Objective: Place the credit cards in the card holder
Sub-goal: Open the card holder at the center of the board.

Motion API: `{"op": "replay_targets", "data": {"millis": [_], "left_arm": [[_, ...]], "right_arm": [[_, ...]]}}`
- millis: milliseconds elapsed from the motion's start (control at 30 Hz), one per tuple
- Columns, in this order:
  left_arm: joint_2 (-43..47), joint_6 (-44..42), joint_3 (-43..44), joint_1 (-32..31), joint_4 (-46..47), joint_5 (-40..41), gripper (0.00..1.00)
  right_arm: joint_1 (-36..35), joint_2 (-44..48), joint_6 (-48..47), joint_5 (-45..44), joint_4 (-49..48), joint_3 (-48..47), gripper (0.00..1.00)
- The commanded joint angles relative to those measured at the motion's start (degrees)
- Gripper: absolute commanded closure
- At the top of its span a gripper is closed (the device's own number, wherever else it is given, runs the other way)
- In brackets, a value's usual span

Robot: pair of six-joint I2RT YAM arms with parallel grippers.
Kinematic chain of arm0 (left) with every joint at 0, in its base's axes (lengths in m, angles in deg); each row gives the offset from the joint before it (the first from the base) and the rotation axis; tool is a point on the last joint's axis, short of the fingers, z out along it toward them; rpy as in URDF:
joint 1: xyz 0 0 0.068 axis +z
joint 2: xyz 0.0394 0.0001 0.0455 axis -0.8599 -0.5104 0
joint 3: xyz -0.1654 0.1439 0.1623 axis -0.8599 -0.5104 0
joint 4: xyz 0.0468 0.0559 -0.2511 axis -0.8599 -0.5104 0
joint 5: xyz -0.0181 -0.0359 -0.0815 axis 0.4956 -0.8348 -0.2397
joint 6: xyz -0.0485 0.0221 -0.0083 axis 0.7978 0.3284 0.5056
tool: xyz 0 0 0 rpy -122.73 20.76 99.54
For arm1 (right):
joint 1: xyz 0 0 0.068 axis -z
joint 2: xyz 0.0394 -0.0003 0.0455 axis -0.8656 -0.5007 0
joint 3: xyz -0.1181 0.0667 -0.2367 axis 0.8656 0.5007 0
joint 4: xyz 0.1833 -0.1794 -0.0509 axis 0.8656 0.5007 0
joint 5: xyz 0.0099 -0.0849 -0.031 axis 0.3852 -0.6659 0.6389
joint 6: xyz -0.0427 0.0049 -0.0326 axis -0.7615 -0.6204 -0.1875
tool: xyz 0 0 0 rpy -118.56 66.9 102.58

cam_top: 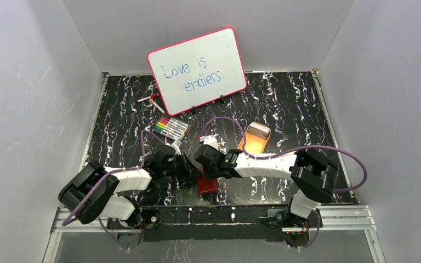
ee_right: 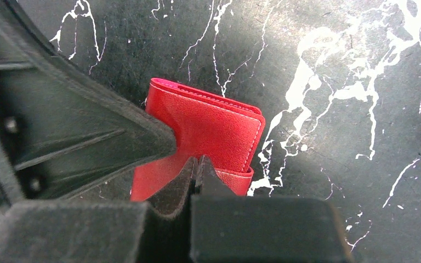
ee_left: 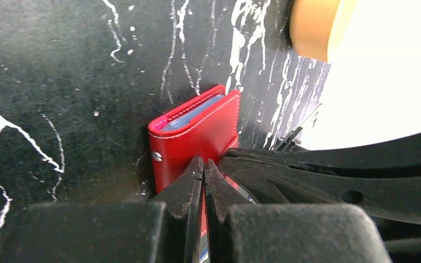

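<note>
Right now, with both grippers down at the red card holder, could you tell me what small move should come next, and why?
Probably ease the grippers apart to unfold the card holder: it lies folded shut, the left gripper seems to pinch its near edge, the right gripper is closed against it.

Whiteboard (cam_top: 197,70), marker set (cam_top: 171,129), orange tray (cam_top: 252,144)

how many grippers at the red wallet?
2: left gripper, shut, tips at the edge of the red leather-like folding card holder; right gripper, shut, at its edge too.
</note>
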State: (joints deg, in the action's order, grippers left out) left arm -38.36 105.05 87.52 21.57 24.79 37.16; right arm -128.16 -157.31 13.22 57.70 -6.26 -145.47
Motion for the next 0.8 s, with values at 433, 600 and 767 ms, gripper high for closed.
{"op": "replay_targets", "data": {"millis": [433, 600, 767], "left_arm": [[-6.5, -2.5, -1.3, -0.5, -9.0, 11.0, 1.00], [-7.3, -2.8, -1.5, -0.5, -9.7, 12.1, 1.00], [-6.7, -2.6, -1.3, -0.5, -9.4, 11.2, 1.00]], "right_arm": [[0.2, 5.9, 2.8, -1.5, -0.8, 3.6, 1.00], [0.3, 7.8, 3.7, -2.6, 0.1, 4.3, 1.00], [0.3, 10.0, 4.1, -3.0, 0.6, 5.1, 1.00]]}}
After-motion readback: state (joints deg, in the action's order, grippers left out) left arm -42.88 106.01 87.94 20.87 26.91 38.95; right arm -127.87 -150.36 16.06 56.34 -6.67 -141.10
